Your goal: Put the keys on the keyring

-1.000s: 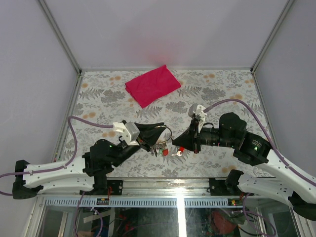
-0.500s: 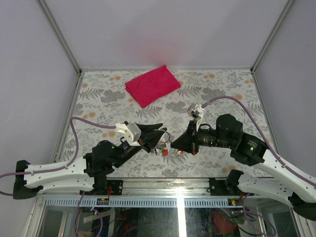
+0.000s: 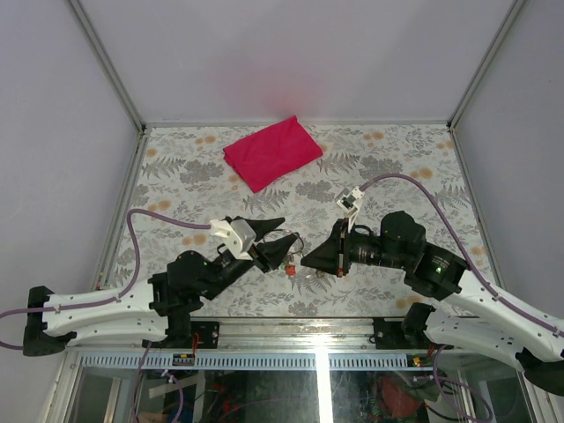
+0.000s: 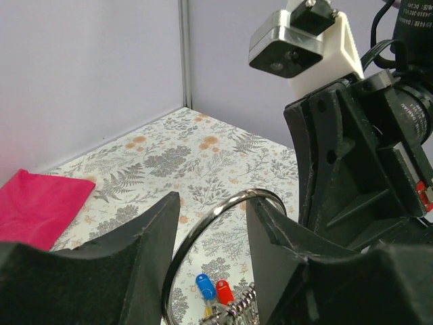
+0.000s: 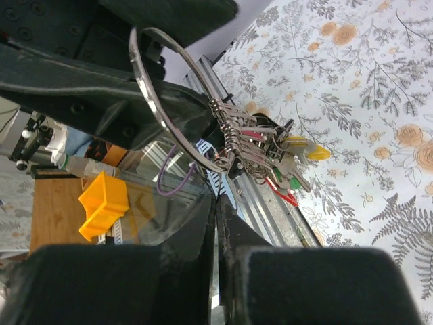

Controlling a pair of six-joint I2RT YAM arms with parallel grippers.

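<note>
The keyring [image 5: 230, 132] is up in the air above the floral surface [image 3: 176, 176], on the arm-base side of the magenta cloth [image 3: 271, 152] and well apart from it. The two claws meet at this place. The left claw [image 4: 213, 210] is apart. In its own camera I see the thin silver ring standing nearly upright in the gap between its two dark fingers [image 4: 149, 257]. The top of the ring is very near the finger that is farther from the cloth, but I cannot tell if it touches there. The right claw [image 5: 216, 203] is together, with no gap between its fingers. Its tip points at the lowest part of the ring, from the side away from the left claw. I cannot tell if it pinches the wire or is only just beside it. A bunch of small keys hangs from the ring on little loops, with a yellow tag [image 5: 308, 150] among them. The blue key [image 4: 203, 283] and the red key [image 4: 223, 292] are side by side at the bottom of the ring, beside this bunch and farther from the cloth than the top of the ring. I cannot tell if they are threaded on the ring. The cloth lies flat on the surface, folded.
</note>
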